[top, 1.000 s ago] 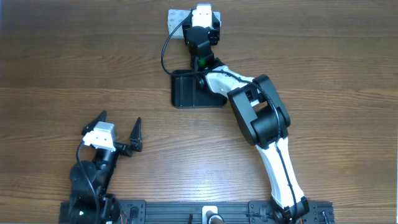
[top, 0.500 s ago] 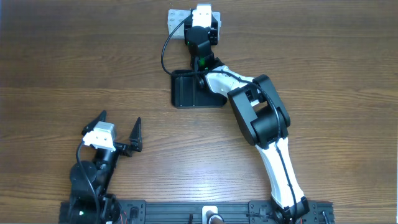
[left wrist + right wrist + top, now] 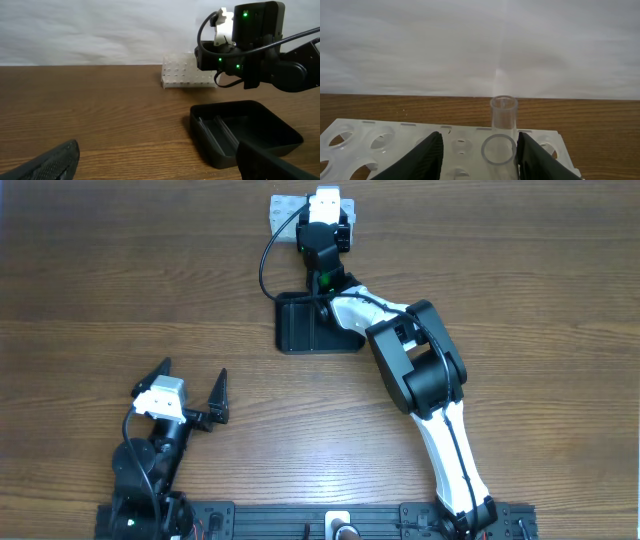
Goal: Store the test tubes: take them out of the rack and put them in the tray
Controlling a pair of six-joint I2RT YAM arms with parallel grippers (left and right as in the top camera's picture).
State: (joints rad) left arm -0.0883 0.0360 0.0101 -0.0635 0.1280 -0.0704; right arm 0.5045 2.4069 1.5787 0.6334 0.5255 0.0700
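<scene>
The clear plastic rack (image 3: pixel 283 214) stands at the table's far side, also seen from the left wrist (image 3: pixel 186 75) and close up (image 3: pixel 380 142). My right gripper (image 3: pixel 324 222) (image 3: pixel 479 152) hovers over the rack's right end, open, its fingers (image 3: pixel 427 157) straddling the round mouth of one clear test tube (image 3: pixel 498 149) without touching it. A second tube (image 3: pixel 503 116) stands upright in the row just beyond. The black tray (image 3: pixel 305 328) (image 3: pixel 245 131) lies on the table in front of the rack. My left gripper (image 3: pixel 192 393) (image 3: pixel 160 170) rests low near the left base, open and holding nothing.
Bare wooden tabletop surrounds the tray and rack. The right arm (image 3: pixel 415 370) stretches diagonally across the middle, passing over the tray's right side. A white wall stands behind the table. The arm bases and a black rail (image 3: pixel 320 520) line the near edge.
</scene>
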